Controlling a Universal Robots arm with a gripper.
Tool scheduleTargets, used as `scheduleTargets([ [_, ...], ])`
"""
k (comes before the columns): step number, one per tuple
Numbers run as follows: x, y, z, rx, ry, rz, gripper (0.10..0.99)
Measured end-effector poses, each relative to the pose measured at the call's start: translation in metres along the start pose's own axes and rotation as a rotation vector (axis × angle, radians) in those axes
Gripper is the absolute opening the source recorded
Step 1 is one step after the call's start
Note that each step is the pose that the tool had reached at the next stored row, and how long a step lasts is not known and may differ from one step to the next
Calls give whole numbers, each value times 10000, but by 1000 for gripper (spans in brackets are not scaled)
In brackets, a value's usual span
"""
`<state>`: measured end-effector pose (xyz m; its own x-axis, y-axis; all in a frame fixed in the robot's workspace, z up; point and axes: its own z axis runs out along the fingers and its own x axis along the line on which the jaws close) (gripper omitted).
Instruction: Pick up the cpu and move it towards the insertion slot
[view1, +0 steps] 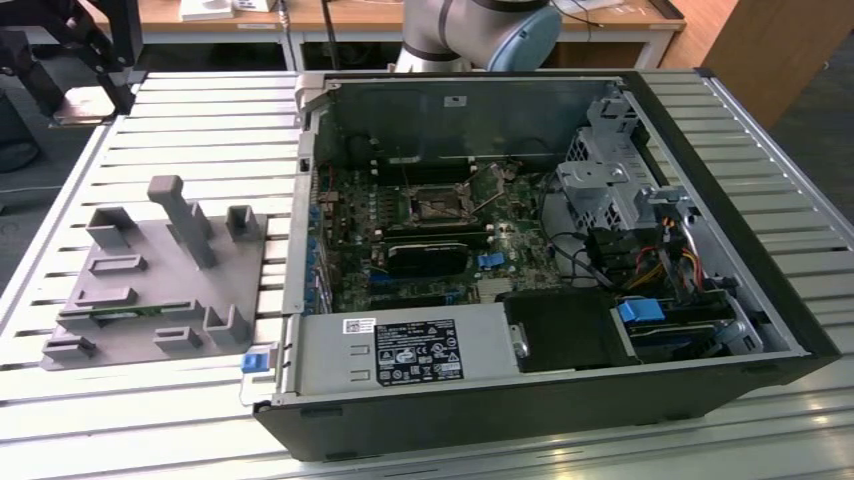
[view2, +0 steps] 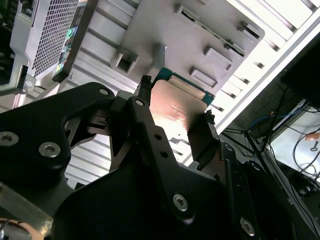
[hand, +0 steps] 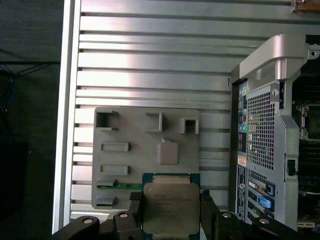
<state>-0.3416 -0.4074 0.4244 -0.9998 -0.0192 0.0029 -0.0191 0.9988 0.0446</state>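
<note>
Passage over the wall of the open computer case (view1: 561, 415) was judged the point to watch, with the load carried level. The grey fixture (hand: 145, 155) lay beneath the gripper (hand: 170, 200). Its 2 fingers (hand: 134, 207) were clamped on opposite edges of the cpu (hand: 170, 212), held above the fixture's edge in both wrist views. The insertion slot (view1: 437, 205) sat inside the case, well apart from it. The slatted metal tabletop (view1: 187, 130) looked flat and firm; wooden desks (view1: 134, 12) stood behind.
</note>
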Motion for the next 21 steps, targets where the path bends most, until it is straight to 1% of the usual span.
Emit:
scheduleTargets([
  [21, -101, -2, 0, -1, -1, 0, 541],
])
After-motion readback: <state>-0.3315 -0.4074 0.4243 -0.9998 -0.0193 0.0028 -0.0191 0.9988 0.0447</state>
